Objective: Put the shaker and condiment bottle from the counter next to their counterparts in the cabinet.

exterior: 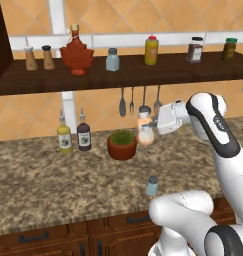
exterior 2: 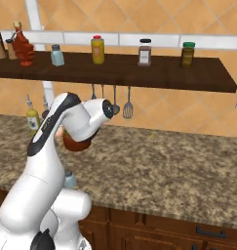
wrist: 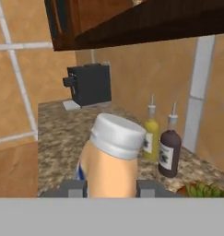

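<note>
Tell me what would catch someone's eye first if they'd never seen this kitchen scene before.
Probably the white arm holding the condiment bottle in its gripper, lifted off the counter in front of the hanging utensils, below the cabinet. Next, the red maple-leaf bottle on that shelf beside a pale shaker. The small shaker stands alone near the counter's front edge.

The condiment bottle (exterior: 145,131) hangs in the claw (exterior: 152,125) above the bench (exterior: 38,185), just right of a potted plant (exterior: 122,144). The shaker (exterior: 152,185) stands nearer the bench's front edge. Two thin-necked bottles (exterior: 74,134) stand left of the plant, under the cabinet (exterior: 143,75).
</note>
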